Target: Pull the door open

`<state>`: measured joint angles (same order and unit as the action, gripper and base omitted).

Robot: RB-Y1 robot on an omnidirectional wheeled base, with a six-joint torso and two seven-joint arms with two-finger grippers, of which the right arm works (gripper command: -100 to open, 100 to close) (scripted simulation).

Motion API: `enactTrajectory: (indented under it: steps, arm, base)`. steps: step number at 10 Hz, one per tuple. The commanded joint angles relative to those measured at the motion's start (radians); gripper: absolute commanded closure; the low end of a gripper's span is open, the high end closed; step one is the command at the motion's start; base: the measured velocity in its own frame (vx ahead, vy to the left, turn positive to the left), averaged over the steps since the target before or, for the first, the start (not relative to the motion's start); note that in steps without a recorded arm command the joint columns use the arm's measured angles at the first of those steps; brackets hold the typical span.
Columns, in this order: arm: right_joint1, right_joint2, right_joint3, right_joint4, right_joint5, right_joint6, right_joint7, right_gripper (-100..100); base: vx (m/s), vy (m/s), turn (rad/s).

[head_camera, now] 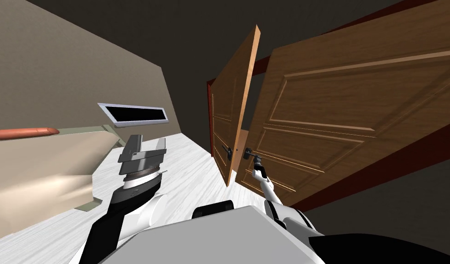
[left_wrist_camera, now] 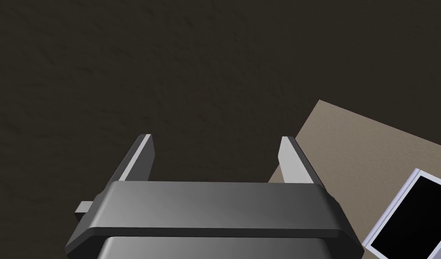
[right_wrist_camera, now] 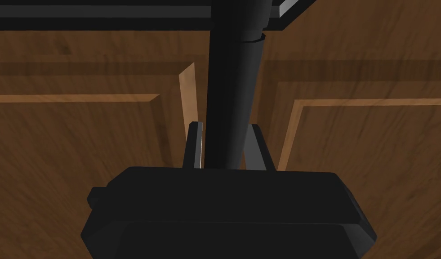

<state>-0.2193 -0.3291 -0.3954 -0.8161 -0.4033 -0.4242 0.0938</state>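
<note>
The big brown panelled door [head_camera: 357, 105] fills the head view from one to four o'clock, with its dark red frame [head_camera: 380, 172] showing beneath it. At twelve o'clock a second leaf [head_camera: 225, 110], also brown, stands nearly edge-on with its pale edge toward us. It carries a small dark handle [head_camera: 227, 152] of its own. A pale plank floor [head_camera: 191, 169] lies between the doors and the robot.

At about nine o'clock from centre the left gripper [head_camera: 149, 143] is held up on its arm, well apart from both doors. The left wrist view shows its fingers [left_wrist_camera: 143, 157] spread wide with nothing between them.

Just off centre, toward five o'clock, the right gripper [head_camera: 258, 166] looks tiny against the big door. It sits at the dark lever handle [head_camera: 248, 153], but its fingers are too small to make out there. The right wrist view shows them plainly: the fingers [right_wrist_camera: 196, 144] stand either side of the black lever handle [right_wrist_camera: 230, 90], with a thin gap on each side. That handle rises to a dark plate [right_wrist_camera: 125, 18], which is cut off at the picture's edge.
</note>
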Motion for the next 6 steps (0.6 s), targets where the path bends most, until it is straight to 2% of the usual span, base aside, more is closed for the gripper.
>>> enactTrajectory:
  steps: [1,2,6]
  arm:
    - [-0.006,0.003,0.029,-0.002,0.006,0.004,-0.024,100]
    - [0.002,0.000,0.009,-0.007,0.002,0.008,-0.010,100]
    - [0.007,-0.009,0.065,-0.014,0.016,0.007,-0.054,100]
  base:
    - [-0.093,-0.024,0.065]
    - [-0.041,-0.022,-0.010]
    - [-0.211,-0.024,0.112]
